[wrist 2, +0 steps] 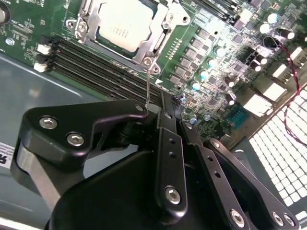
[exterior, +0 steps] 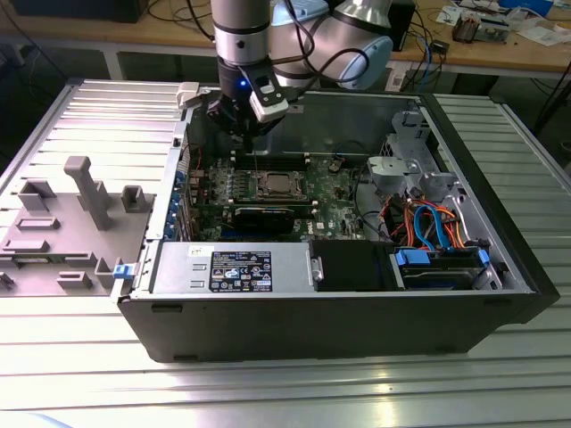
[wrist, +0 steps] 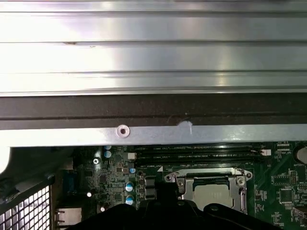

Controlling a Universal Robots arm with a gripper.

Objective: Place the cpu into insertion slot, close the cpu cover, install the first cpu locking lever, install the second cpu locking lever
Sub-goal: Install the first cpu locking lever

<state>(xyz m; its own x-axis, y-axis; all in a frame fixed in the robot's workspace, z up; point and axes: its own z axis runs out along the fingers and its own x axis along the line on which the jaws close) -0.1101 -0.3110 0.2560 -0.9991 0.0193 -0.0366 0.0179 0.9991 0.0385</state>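
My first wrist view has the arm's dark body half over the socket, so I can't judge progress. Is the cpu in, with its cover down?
Observer: In the second wrist view the cpu lies flat, and the cpu cover looks closed around it.
Operator: Is any lever up?
Observer: Yes. One thin locking lever stands up from the cover's corner, with its tip at the gripper.
Operator: Where does the gripper sit overall?
Observer: In the exterior view it hangs inside the open computer case, over the board near the case's far wall, toward the exterior view's left.
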